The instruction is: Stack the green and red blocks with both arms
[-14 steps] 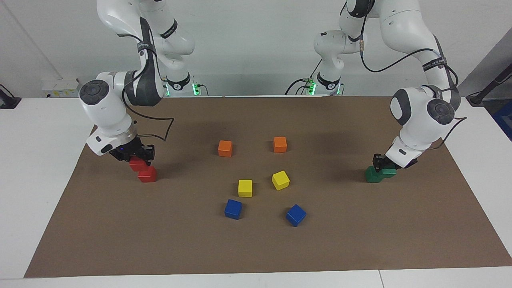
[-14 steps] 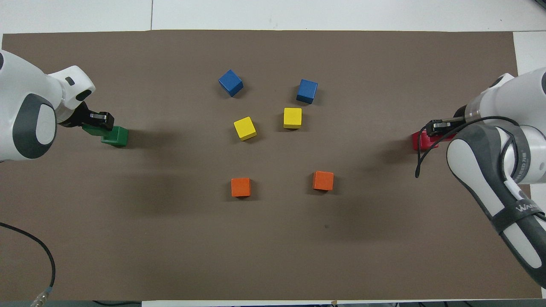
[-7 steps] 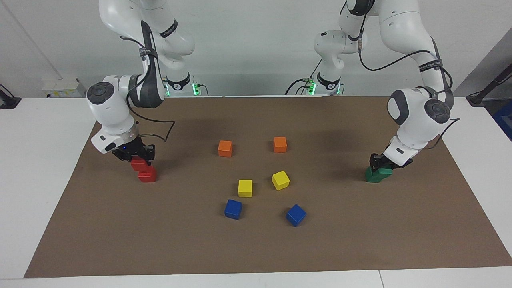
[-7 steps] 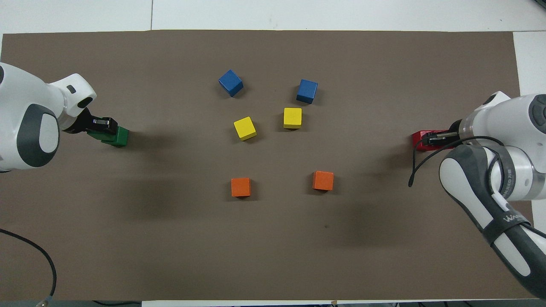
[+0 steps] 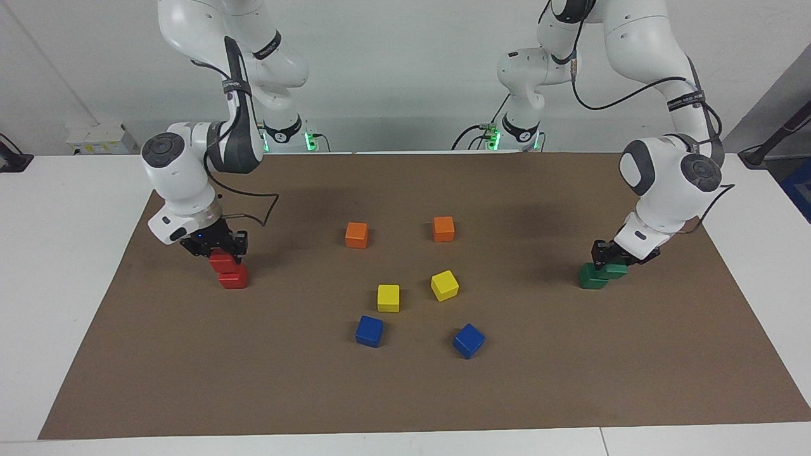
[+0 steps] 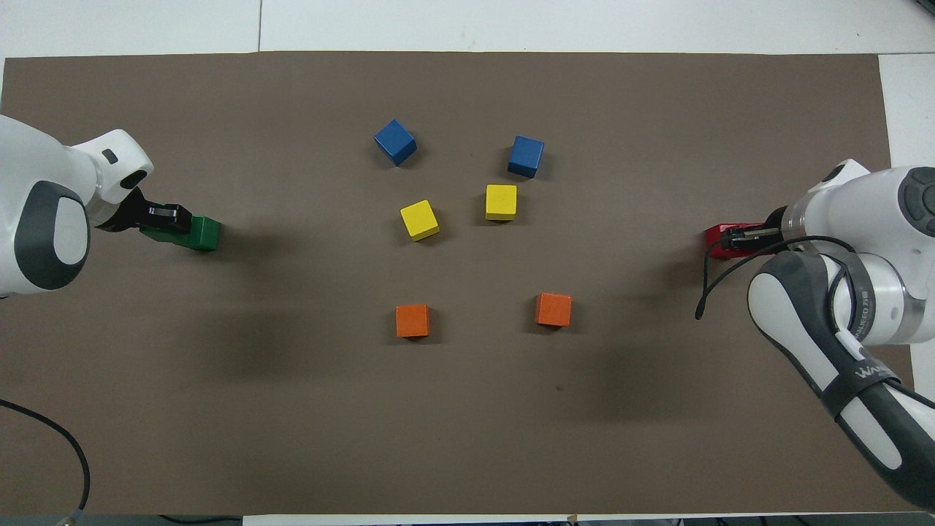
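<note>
red blocks (image 5: 229, 269) stacked askew, green blocks (image 5: 599, 274) likewise

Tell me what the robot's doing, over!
Left claw shut on top green block, over bottom green block. Right claw shut on top red block, over bottom red block. Nothing blocking.

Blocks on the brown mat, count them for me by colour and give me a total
Red blocks: 2
Green blocks: 2
Orange blocks: 2
Yellow blocks: 2
Blue blocks: 2
Total: 10
</note>
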You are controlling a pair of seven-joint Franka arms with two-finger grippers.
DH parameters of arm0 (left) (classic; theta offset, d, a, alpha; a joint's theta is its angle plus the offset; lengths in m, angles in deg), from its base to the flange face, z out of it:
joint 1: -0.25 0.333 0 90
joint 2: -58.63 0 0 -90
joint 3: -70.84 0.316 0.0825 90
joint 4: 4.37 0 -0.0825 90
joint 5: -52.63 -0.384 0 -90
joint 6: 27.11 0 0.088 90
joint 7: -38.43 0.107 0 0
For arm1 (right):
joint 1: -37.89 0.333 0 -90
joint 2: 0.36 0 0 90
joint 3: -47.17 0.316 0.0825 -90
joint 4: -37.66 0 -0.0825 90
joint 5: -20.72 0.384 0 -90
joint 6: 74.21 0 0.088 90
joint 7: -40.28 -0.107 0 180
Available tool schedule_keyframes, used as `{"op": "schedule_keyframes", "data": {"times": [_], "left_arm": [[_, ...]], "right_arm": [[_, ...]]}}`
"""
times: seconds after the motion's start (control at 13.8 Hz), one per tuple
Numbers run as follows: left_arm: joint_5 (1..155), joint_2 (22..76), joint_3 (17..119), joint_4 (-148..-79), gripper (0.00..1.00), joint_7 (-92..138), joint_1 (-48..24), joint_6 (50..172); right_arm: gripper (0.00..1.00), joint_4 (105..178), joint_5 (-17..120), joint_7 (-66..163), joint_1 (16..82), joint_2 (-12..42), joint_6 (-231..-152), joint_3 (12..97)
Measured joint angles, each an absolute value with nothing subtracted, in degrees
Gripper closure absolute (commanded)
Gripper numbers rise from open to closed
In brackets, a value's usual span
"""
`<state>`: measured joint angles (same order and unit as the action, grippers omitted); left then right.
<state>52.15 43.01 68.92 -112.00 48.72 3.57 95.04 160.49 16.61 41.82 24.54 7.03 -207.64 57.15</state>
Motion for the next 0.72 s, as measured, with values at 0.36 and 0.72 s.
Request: {"op": "schedule_keyframes", "data": {"times": [0.36, 0.72], "left_arm": [[52.55, 43.02, 68.48, -112.21, 1.00, 48.73, 3.54, 95.05], [52.61, 43.12, 68.40, -112.85, 1.00, 48.74, 3.52, 95.93]], "right_arm": [[1.00, 160.67, 16.61, 41.82, 24.47, 7.69, -207.75, 57.13], [1.00, 160.67, 16.64, 41.82, 24.19, 7.71, -207.74, 57.13]]}}
